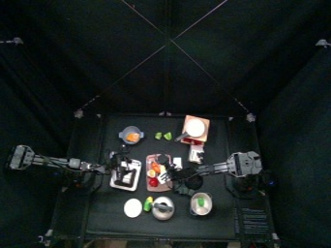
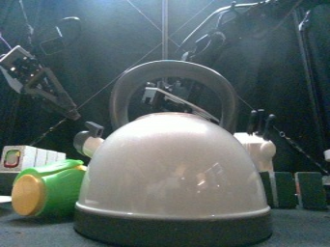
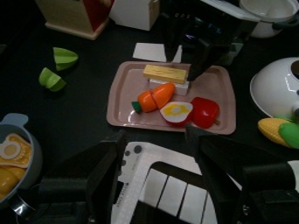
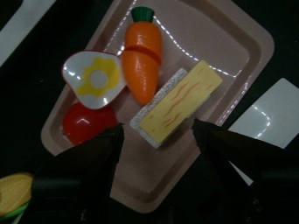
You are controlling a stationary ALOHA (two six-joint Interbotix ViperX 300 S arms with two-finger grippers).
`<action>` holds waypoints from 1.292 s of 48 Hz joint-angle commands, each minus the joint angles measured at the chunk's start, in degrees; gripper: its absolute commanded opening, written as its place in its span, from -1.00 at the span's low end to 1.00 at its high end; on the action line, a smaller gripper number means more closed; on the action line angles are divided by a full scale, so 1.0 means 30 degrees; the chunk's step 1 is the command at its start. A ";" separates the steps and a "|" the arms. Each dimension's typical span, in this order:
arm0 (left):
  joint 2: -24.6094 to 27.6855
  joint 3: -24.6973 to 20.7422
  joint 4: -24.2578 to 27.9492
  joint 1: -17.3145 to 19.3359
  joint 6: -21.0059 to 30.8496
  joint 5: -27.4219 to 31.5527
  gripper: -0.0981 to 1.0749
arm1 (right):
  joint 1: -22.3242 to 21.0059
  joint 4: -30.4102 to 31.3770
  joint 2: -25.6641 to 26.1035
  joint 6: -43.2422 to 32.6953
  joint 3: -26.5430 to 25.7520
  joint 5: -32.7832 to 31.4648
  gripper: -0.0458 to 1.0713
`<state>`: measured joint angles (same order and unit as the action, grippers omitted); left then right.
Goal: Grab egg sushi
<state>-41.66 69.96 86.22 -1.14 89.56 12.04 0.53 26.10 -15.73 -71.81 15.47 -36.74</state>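
Note:
The egg sushi (image 4: pixel 176 103), a yellow egg slab on white rice, lies on a pink tray (image 4: pixel 251 44) beside a carrot (image 4: pixel 142 57), a fried egg (image 4: pixel 96 73) and a red piece (image 4: pixel 82 122). My right gripper (image 4: pixel 158 136) is open and hovers just above the tray, the sushi lying ahead of its jaws, not touched. In the left wrist view the sushi (image 3: pixel 166 73) lies at the tray's far side, under the right gripper (image 3: pixel 201 48). My left gripper (image 3: pixel 163 162) is open and empty over a white striped block (image 3: pixel 163 184), beside the tray (image 1: pixel 158 170).
A white kettle (image 2: pixel 168 169) fills the front view, with a green and yellow toy (image 2: pixel 45 188) next to it. Lime halves (image 3: pixel 56 68), a bowl (image 3: pixel 12 153) and corn (image 3: pixel 278 131) lie around the tray. A white card (image 4: pixel 274 109) lies beside it.

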 commanded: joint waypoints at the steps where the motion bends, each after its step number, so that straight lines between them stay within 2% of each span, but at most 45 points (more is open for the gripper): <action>1: 0.0029 -0.0234 0.0000 0.0029 -0.0029 -0.0029 0.71 | -0.0322 0.0029 0.0293 0.0000 -0.0352 0.0059 0.80; 16: 0.0029 -0.0205 0.0000 0.0088 -0.0029 -0.0029 0.71 | -0.0850 -0.0059 -0.0381 0.0000 -0.0381 0.0557 0.80; 62: 0.0029 -0.0146 0.0000 0.0176 -0.0029 0.0000 0.71 | -0.0820 -0.0410 -0.1465 0.0117 -0.1025 0.0029 0.78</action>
<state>-41.57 70.22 86.13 -0.79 89.56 12.04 -1.85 24.70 -21.27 -71.54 13.27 -36.65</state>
